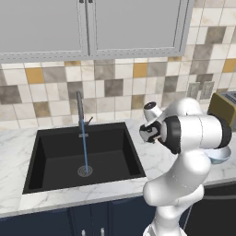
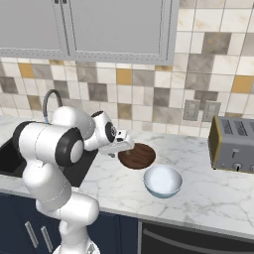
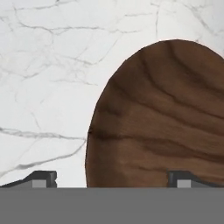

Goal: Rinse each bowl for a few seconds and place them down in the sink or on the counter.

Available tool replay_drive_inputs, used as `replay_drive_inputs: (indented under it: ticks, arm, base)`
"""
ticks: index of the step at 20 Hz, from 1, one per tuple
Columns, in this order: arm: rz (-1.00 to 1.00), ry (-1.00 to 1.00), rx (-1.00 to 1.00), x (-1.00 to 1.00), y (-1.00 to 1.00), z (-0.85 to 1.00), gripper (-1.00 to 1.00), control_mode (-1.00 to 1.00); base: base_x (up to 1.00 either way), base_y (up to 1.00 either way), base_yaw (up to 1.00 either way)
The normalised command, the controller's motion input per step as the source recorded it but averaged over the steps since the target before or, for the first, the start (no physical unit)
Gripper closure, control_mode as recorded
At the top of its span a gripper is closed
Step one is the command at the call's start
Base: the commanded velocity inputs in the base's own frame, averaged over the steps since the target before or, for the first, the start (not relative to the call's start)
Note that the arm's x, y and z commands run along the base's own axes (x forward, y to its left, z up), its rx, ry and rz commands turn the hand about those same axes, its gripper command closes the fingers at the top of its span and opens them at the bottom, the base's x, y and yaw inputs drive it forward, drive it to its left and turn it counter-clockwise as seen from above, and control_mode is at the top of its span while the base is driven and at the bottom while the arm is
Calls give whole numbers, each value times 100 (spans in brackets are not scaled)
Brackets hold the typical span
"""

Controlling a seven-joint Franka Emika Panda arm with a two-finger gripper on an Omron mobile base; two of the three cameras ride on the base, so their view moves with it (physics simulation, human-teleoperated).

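The dark brown wood-like bowl (image 2: 137,156) sits on the white marble counter (image 2: 213,193) just right of the sink (image 1: 83,154). The glossy white bowl (image 2: 162,181) stands in front of it, nearer the counter's edge, and peeks out behind my arm (image 1: 220,156). My gripper (image 2: 127,149) hovers over the brown bowl's left side, open. In the hand view the brown bowl (image 3: 162,118) fills the right half. Its left rim lies between my fingertips (image 3: 43,178), one over marble, one over wood. Nothing is held.
A thin blue stream of water (image 1: 85,147) falls from the grey faucet (image 1: 80,108) to the round drain (image 1: 85,171). A tan toaster (image 2: 233,144) stands at the far right by the tiled wall. Upper cabinets hang above.
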Motion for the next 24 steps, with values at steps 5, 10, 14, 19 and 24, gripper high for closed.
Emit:
replay_drive_inputs:
  ticks: [5, 10, 14, 19, 24]
  arm:
    - [1, 0, 0, 13, -6, -16, -100, -100]
    - [2, 0, 0, 14, -10, -13, -100, -100]
    - [2, 0, 0, 13, -8, -15, -100, -100]
    - [2, 0, 0, 14, -5, -18, -100, -100]
    - [3, 0, -1, 6, -3, -13, 100, -100]
  base:
    - [0, 0, 0]
    - [0, 0, 0]
    - [0, 0, 0]
    - [0, 0, 0]
    - [0, 0, 0]
